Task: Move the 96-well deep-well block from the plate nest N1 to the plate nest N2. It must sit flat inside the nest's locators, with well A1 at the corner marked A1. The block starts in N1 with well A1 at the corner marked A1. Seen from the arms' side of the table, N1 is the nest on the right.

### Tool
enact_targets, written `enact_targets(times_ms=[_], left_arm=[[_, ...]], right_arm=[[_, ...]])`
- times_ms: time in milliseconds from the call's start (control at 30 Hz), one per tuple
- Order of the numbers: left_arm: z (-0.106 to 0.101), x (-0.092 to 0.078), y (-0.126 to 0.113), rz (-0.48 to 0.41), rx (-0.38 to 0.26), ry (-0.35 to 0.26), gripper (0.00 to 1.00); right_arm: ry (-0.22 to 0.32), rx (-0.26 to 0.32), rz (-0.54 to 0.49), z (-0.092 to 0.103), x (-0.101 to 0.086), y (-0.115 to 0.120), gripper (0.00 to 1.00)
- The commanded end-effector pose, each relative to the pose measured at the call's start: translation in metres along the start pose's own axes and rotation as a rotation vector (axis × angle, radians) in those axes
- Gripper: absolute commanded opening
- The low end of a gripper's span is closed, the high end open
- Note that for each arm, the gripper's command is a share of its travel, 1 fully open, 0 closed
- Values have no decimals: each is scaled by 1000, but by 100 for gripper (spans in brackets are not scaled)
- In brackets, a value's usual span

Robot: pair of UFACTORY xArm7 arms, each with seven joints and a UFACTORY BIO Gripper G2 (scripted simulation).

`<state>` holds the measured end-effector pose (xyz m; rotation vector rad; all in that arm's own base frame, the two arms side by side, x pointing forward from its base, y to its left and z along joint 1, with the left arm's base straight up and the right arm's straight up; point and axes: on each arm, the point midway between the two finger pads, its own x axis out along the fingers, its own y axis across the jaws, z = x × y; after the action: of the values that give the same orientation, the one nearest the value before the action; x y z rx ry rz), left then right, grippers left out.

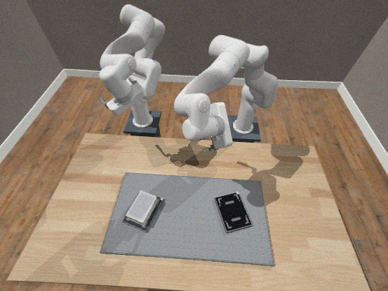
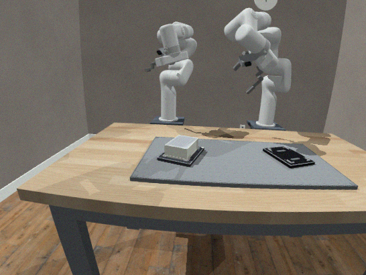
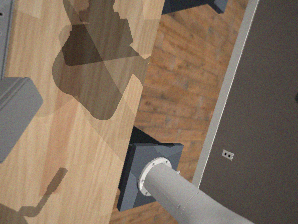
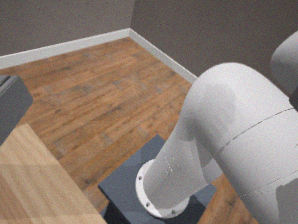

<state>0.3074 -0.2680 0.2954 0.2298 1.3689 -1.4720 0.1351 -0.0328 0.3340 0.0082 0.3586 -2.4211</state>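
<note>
Remotely, I recorded one pale, straight-grained wooden table (image 1: 284,262) (image 2: 100,198) (image 3: 30,65) (image 4: 40,185); brown plank floor (image 1: 341,149) (image 2: 151,258) (image 3: 185,65) (image 4: 100,100); mottled grey-brown wall (image 1: 185,21) (image 2: 201,100) (image 3: 255,100) (image 4: 170,35); white baseboard (image 1: 30,115) (image 2: 50,161) (image 3: 223,100) (image 4: 65,47). One flat grey mat (image 1: 188,234) (image 2: 228,171) (image 3: 4,35), finely dotted, lay on the wood, crossed by arm shadows. One whitish rectangular deep-well block (image 1: 142,207) (image 2: 181,149), straight-sided, sat in N1 (image 1: 153,216) (image 2: 191,163), a dark, thin-edged plate. N2 (image 1: 232,211) (image 2: 289,157), black and rectangular, showed pale corner marks and two rounded bars, its nest unfilled. My left gripper (image 1: 209,149) (image 2: 242,78) (image 3: 17,115), fingers spread, hung above the table's arm-side edge; my right gripper (image 1: 104,103) (image 2: 148,70) (image 4: 12,105), also spread, was well apart from the block. I could not read the A1 marks.
</note>
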Motion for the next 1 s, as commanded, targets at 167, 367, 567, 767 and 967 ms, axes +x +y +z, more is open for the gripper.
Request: enact_targets(times_ms=[167, 367, 567, 767, 967], left_arm=[[-15, -21, 17, 92, -83, -64, 100], [-31, -40, 32, 171, -165, -115, 100], [-44, -54, 41, 229, -228, -151, 100], [-69, -76, 55, 319, -336, -206, 100], [-98, -98, 67, 412, -458, -258, 100]], right_arm=[[3, 2, 1, 1, -1, 0, 100], [3, 2, 1, 1, -1, 0, 100], [3, 2, 1, 1, -1, 0, 100], [3, 2, 1, 1, -1, 0, 100], [3, 2, 1, 1, -1, 0, 100]])
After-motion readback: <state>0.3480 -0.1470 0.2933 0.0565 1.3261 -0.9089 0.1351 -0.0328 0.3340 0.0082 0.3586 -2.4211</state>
